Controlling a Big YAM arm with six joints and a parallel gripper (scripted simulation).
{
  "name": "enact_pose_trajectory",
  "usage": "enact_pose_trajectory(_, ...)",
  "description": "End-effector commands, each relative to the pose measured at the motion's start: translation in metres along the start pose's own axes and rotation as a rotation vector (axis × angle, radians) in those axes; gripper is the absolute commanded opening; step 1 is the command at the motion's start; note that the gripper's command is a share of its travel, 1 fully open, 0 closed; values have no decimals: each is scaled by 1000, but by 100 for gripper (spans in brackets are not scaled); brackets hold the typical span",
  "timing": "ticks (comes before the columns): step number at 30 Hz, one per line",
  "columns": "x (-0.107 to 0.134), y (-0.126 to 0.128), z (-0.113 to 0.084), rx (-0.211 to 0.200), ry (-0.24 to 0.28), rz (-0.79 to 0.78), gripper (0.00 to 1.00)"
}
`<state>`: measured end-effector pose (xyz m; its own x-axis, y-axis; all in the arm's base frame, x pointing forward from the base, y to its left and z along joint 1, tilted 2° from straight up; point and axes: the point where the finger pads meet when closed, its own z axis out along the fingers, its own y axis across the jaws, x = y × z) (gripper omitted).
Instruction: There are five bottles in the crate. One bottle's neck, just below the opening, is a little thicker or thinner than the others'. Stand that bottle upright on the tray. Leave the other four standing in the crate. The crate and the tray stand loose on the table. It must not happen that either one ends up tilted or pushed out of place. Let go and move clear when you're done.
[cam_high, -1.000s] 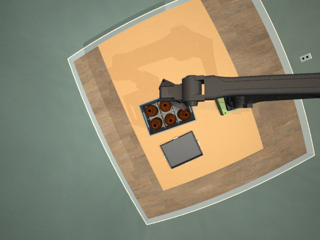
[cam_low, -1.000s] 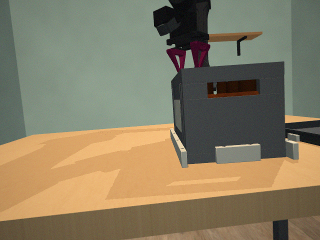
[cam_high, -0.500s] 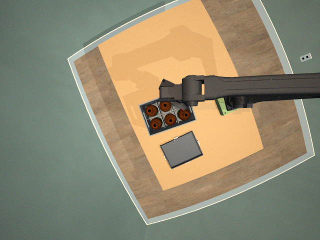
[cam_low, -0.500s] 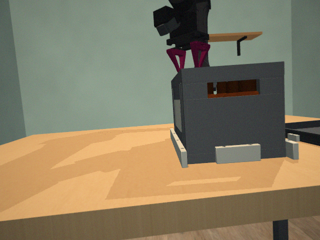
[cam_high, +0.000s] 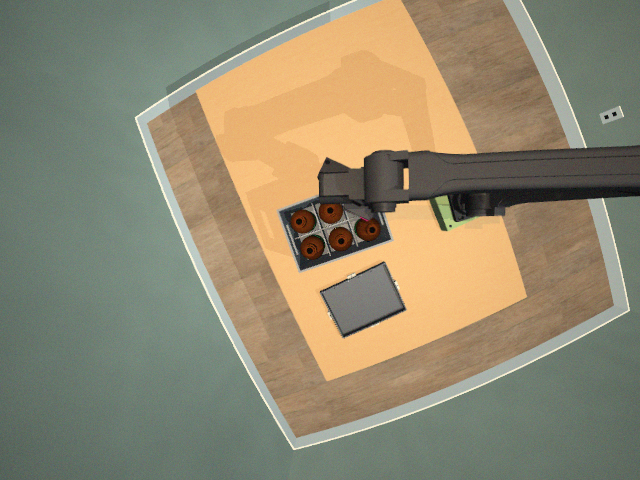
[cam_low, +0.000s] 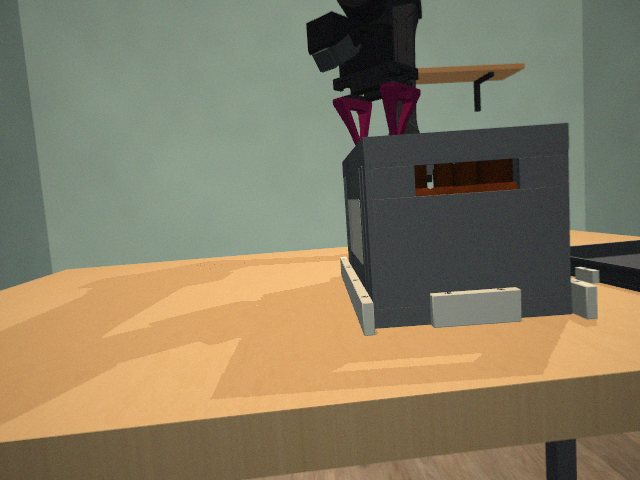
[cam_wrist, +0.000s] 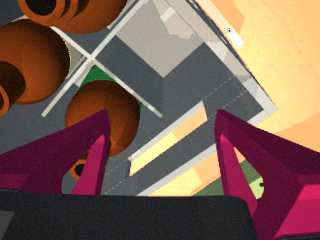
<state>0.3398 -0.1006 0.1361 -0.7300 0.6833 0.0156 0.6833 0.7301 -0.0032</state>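
Top view: five brown bottles (cam_high: 340, 238) (cam_wrist: 102, 112) in one crate (cam_high: 345, 254) (cam_low: 470, 242) (cam_wrist: 240, 92); one tray (cam_high: 363, 299) (cam_low: 610, 271), bottle-free; one hand (cam_low: 377, 140) (cam_wrist: 162, 119) open.

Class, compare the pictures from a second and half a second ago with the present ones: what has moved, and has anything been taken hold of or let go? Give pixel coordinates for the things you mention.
Nothing has visibly changed. The end effector (cam_high: 356, 210) (cam_low: 377, 137) (cam_wrist: 162, 119) is as before, open at the crate (cam_high: 346, 255) (cam_low: 465, 242) (cam_wrist: 190, 70); nothing was grasped or released. The five bottles (cam_high: 340, 238) (cam_low: 465, 175) (cam_wrist: 35, 60), crate and tray (cam_high: 362, 299) (cam_low: 620, 258) stayed put.
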Motion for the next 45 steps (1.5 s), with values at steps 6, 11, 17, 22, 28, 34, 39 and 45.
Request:
enact_pose_trajectory(6, 1, -5, 8, -1, 3, 0, 61)
enact_pose_trajectory(11, 1, -5, 16, 4, 14, 0, 61)
enact_pose_trajectory(17, 2, -4, 22, 4, 14, 0, 61)
enact_pose_trajectory(22, 2, -4, 26, 4, 14, 0, 61)
enact_pose_trajectory(28, 2, -4, 35, 4, 14, 0, 61)
enact_pose_trajectory(34, 2, -4, 43, 4, 14, 0, 61)
enact_pose_trajectory(39, 2, -4, 46, 4, 14, 0, 61)
enact_pose_trajectory(45, 3, -4, 51, 4, 14, 0, 61)
